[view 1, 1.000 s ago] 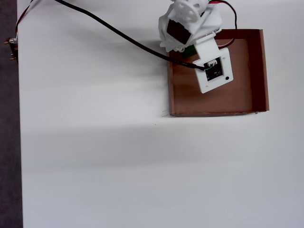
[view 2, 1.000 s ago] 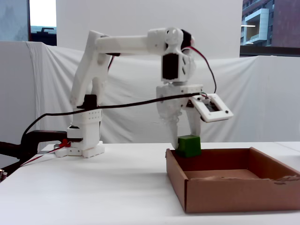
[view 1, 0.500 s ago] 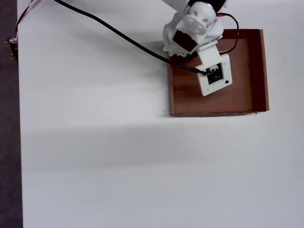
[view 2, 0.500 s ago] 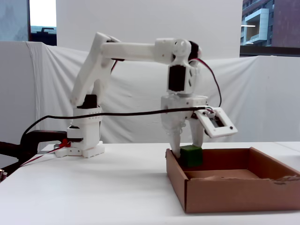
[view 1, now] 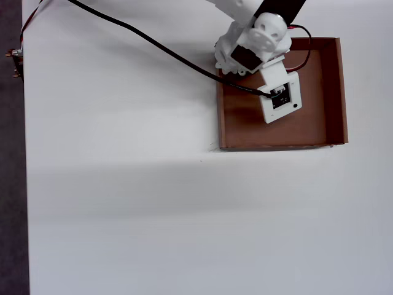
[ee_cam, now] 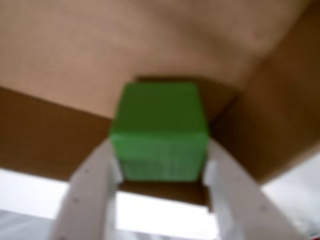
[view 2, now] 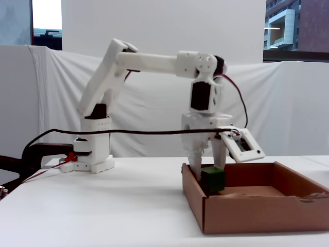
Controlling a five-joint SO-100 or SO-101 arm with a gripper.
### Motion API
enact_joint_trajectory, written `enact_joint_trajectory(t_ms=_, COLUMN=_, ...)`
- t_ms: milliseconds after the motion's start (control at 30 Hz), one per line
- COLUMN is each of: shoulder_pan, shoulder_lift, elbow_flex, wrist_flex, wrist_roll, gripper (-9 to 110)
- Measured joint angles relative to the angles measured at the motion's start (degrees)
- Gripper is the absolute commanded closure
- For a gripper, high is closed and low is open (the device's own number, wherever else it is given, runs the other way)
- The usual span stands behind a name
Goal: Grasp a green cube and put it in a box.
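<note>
The green cube (view 2: 212,179), pinched between the closed gripper (view 2: 207,173) fingers, has dropped from above the rim to below the wall top of the box (view 2: 241,211), near its back-left corner in the fixed view; releasing it looks like the next step.

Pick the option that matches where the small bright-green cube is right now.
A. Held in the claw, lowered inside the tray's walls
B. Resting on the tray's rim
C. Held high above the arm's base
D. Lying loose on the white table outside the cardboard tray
A: the fixed view shows the small bright-green cube between the claw's fingers, below the rim of the shallow brown cardboard tray; the wrist view confirms the grip.
</note>
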Motion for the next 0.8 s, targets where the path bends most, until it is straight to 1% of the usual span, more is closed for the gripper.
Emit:
enact_joint_trajectory(t_ms=133, shoulder_pan=-0.18, shoulder_lift=-0.35, elbow_flex=-0.09, wrist_flex=0.0, wrist_roll=0.0, gripper=81)
enact_joint_trajectory(t_ms=567, shoulder_pan=0.0, shoulder_lift=-0.26, elbow_flex=-0.09, wrist_flex=0.0, wrist_roll=0.0, gripper=81)
enact_joint_trajectory(t_ms=800, shoulder_pan=1.93, shoulder_lift=7.73, elbow_flex=2.72, wrist_flex=0.0, wrist_roll=0.0, gripper=81)
